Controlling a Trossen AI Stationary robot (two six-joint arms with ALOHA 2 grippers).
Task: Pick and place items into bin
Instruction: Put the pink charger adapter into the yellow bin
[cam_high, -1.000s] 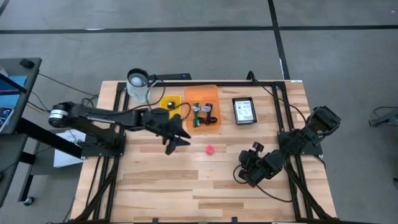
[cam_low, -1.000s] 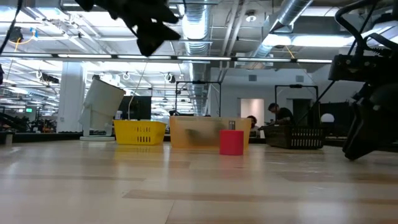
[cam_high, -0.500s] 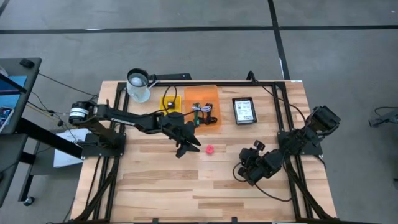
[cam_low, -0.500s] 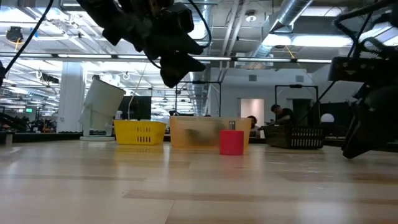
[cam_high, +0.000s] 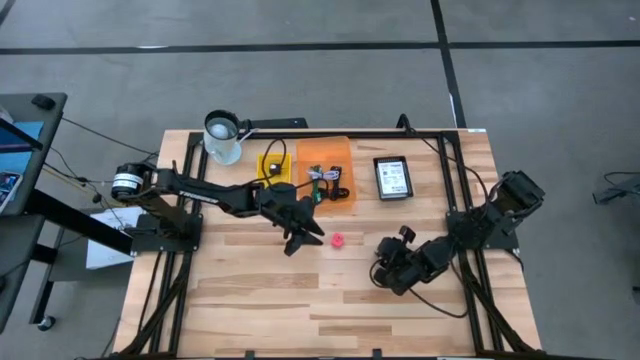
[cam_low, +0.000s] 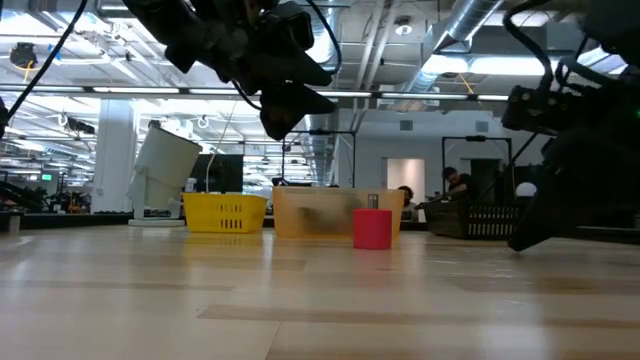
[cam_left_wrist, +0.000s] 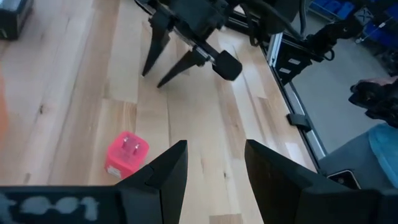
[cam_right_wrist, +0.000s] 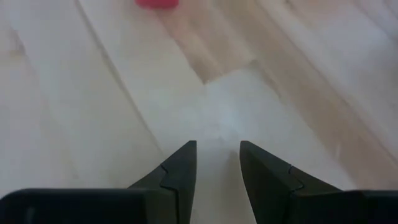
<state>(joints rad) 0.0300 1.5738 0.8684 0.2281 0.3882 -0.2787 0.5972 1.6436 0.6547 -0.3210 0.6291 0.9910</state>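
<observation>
A small red-pink piece with two metal prongs (cam_high: 338, 240) lies on the table, and shows in the left wrist view (cam_left_wrist: 126, 155) and as a red block in the low view (cam_low: 372, 228). My left gripper (cam_high: 303, 238) (cam_left_wrist: 214, 163) hangs open above the table just left of it, touching nothing. My right gripper (cam_high: 384, 273) (cam_right_wrist: 214, 163) is only slightly open and low over bare wood to the piece's right, with the piece (cam_right_wrist: 157, 3) ahead of it. The orange bin (cam_high: 326, 176) holds black and green cables. A white labelled card on a black base (cam_high: 393, 178) sits to the right of the bin.
A small yellow basket (cam_high: 275, 167) stands left of the orange bin, and a tilted white container on a stand sits at the far left. A black frame (cam_high: 440, 135) runs along the table's far and side edges. Bare wood lies open toward the near edge.
My left gripper has swung toward the table's right and come lower, stopping beside the red-pink piece, then held still. In the last half second my right gripper has shifted left toward the piece. The items have not moved.
</observation>
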